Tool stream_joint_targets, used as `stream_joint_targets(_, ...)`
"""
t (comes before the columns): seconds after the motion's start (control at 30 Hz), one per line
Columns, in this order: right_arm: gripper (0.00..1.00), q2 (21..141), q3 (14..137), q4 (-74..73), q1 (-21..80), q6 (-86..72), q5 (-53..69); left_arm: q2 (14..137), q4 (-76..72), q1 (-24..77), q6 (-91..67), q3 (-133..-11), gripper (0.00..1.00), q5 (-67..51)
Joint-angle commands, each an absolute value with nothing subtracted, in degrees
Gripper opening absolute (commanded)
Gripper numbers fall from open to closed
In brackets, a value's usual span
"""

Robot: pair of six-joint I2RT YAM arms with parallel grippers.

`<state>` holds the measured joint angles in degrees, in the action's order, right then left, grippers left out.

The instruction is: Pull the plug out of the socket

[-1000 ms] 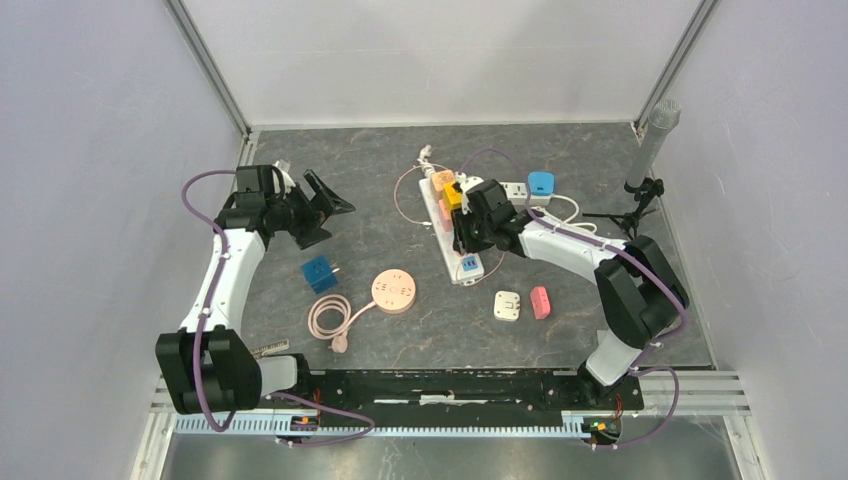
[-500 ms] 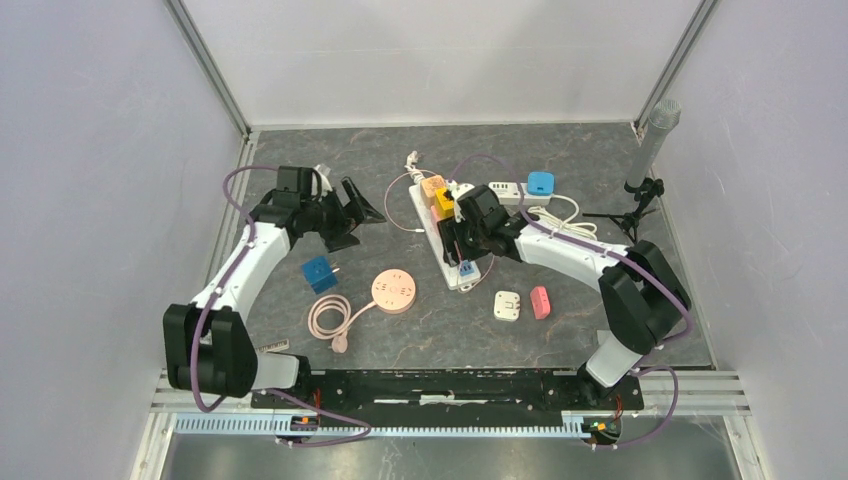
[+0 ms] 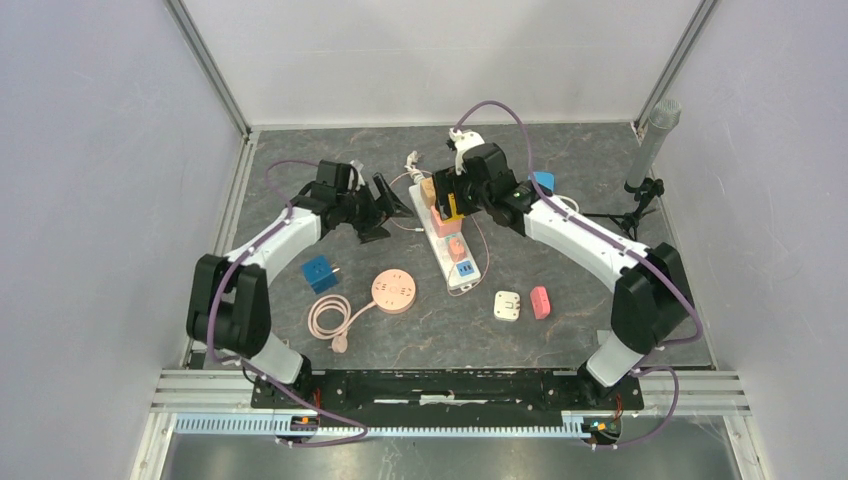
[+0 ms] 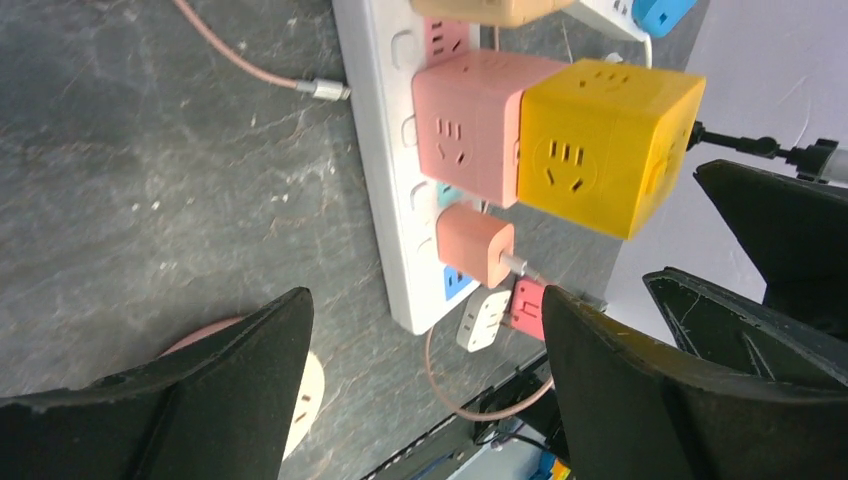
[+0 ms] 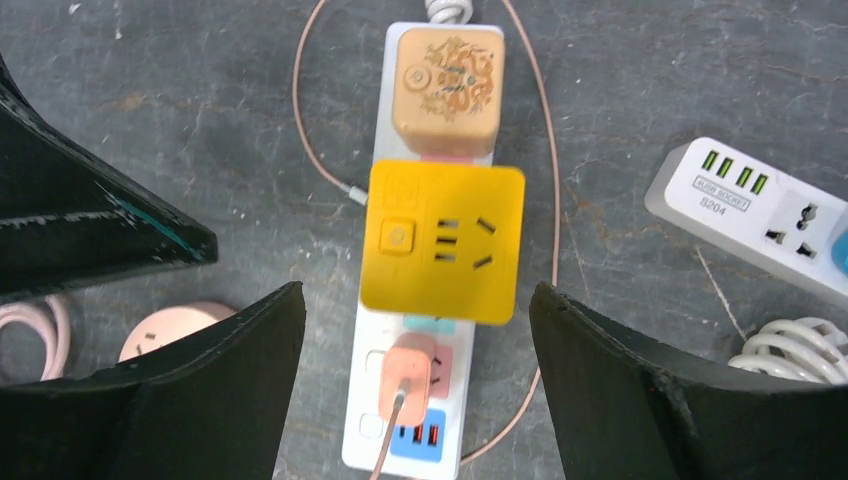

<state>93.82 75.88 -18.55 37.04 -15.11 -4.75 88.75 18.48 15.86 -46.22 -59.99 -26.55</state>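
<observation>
Yellow plug (image 5: 441, 243) now under right gripper (image 5: 417, 292)

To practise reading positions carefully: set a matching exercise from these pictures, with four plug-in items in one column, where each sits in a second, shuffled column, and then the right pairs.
Column 1
1. yellow cube
2. blue cube
3. tan cube
4. peach charger

Column 2
A. at the end of the white power strip where its white cord enters
B. stacked on the pink cube
C. lying off the strip, on the tabletop
D. on the strip, with a thin cable leaving it

Pairs: 1-B, 2-C, 3-A, 4-D
</observation>
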Motion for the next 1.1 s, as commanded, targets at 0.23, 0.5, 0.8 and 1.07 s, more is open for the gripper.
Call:
stream_joint_targets(0.23, 0.88, 103.2, 84.2, -20.7, 34.4, -12.0, -3.6, 101.4, 8.9, 19.3, -49.5, -69.6, 0.8, -29.4)
stream_joint_targets(0.5, 0.69, 104.5, 84.9, -21.1, 34.5, -12.5, -2.2, 105.8, 7.1, 20.8, -49.6, -71.1, 0.65, -32.3)
stream_joint_targets(0.8, 0.61, 103.2, 81.6, -20.3, 34.5, -13.5, -2.8, 109.7, 4.3, 21.9, -50.7, -72.6, 0.57, -33.7)
stream_joint_targets(1.07, 0.63, 103.2, 81.3, -20.2, 34.5, -13.3, -2.8, 111.1, 9.0, 22.2, -50.6, -72.2, 0.44, -30.2)
